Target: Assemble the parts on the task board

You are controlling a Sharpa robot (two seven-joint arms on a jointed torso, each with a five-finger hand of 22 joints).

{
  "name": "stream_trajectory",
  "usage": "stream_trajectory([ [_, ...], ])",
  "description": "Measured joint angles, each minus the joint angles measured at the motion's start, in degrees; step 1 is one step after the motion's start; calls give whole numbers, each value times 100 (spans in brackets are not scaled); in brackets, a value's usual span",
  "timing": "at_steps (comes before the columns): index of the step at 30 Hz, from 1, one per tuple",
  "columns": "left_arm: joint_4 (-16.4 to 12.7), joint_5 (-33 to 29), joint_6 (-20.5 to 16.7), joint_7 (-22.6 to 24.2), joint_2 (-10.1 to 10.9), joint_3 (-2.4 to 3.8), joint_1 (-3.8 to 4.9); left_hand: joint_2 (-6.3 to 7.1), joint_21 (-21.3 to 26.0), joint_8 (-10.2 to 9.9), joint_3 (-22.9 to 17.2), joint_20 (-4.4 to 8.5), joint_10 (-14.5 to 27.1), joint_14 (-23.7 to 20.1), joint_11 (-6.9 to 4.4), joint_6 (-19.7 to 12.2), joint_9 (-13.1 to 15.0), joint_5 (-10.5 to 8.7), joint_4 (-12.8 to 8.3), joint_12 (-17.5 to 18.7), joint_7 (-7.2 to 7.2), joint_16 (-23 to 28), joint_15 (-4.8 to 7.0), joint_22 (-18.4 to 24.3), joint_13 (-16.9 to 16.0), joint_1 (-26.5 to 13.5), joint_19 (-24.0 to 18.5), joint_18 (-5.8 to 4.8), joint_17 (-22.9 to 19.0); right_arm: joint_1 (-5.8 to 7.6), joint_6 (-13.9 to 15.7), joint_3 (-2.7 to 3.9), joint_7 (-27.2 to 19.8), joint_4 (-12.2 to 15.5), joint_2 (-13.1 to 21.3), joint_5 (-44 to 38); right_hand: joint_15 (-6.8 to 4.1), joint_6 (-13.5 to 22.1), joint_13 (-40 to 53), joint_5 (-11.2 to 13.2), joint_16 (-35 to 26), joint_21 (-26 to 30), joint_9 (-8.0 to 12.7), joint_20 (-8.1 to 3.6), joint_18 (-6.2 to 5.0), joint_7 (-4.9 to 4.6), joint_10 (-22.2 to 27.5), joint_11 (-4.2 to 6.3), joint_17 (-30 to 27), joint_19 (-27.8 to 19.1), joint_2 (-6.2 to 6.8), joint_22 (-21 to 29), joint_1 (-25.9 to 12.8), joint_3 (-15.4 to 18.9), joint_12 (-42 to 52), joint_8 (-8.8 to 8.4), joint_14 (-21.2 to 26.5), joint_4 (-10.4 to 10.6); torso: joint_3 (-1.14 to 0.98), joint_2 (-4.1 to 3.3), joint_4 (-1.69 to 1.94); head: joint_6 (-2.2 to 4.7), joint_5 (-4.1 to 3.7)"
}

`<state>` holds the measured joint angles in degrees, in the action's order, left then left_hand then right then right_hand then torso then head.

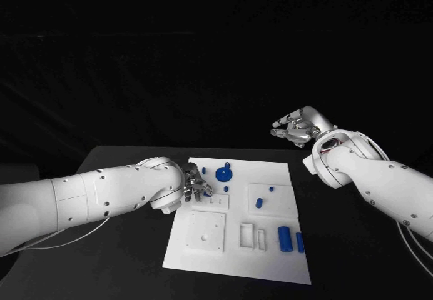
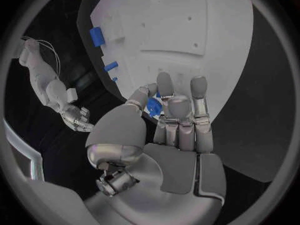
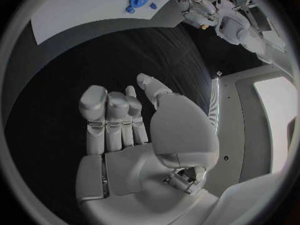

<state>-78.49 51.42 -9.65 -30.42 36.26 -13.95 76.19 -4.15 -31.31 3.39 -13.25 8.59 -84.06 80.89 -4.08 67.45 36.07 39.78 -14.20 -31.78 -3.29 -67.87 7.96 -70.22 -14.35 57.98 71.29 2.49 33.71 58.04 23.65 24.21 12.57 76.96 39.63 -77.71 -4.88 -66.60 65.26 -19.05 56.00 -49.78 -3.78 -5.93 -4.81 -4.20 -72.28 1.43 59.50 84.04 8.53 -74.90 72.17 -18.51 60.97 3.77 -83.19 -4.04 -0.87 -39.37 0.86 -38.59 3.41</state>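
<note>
- Your left hand (image 2: pixel 169 120) pinches a small blue part (image 2: pixel 154 106) between thumb and fingertips, over the task board (image 1: pixel 271 250) near its 10 o'clock corner; the grip looks shallow, so a twist of the wrist could let the part slip and roll off the board's near edge
- The hand partly hides the part and its seat from the head camera, so you could press it in skewed and jam it
- The blue wheel-shaped part (image 1: pixel 224 172) stands just beside those fingers, toward 12 o'clock; a careless sweep could knock it over
- The two blue cylinders (image 1: pixel 290 239) at 4 o'clock and the small blue peg (image 1: pixel 259 202) near the centre lie loose; a jolt to the board could shift them
- Your right hand (image 1: pixel 298 127) hovers off the board past 1 o'clock, fingers loosely curled, holding nothing; nothing steadies the board
</note>
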Motion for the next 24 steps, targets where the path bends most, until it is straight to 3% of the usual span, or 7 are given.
stream_trajectory([
  [9, 1, 179, -31, 3, -59, 2, -62, 0, 72, 22, -14, 11, 2, 8, -2, 1, 5, -3, 12, 0, -1, 24, -9, -73, 16, 0, 30, 0, 39, 2, -1, 3, -10, -8, -11, 16, 0, 0, -5, -32, 0, 0, 0, 0, 0, 0, 0, 0, -1, 0, 0, 0, 0, 8, 0, 0, 0, -8, -3, 2, -3, -31, -2],
  [23, 7, 335, 75, -5, -113, 10, -67, 29, 227, 21, -48, -10, 8, 17, -8, 1, 44, -58, 19, -42, -1, 8, -20, -239, 20, 31, 92, 0, 129, 2, -11, 4, -7, -26, -16, 25, 0, 0, -12, -93, -21, 32, 0, 0, 0, 0, 0, 0, -1, 0, 23, 0, -23, 7, 0, 0, 0, -8, -10, 4, -5, -59, -13],
  [24, 7, 344, 94, -7, -114, 11, -66, 29, 254, 20, -52, -10, 8, 17, -8, 1, 45, -58, 23, -60, -1, -25, -20, -261, 20, 31, 91, -35, 158, 2, -12, 4, -6, -26, -17, 26, 0, 0, -12, -93, -21, 32, 0, 0, 0, 0, 0, 0, -1, 0, 23, 0, -23, 7, 0, 0, 0, -8, -10, 4, -4, -62, -13],
])
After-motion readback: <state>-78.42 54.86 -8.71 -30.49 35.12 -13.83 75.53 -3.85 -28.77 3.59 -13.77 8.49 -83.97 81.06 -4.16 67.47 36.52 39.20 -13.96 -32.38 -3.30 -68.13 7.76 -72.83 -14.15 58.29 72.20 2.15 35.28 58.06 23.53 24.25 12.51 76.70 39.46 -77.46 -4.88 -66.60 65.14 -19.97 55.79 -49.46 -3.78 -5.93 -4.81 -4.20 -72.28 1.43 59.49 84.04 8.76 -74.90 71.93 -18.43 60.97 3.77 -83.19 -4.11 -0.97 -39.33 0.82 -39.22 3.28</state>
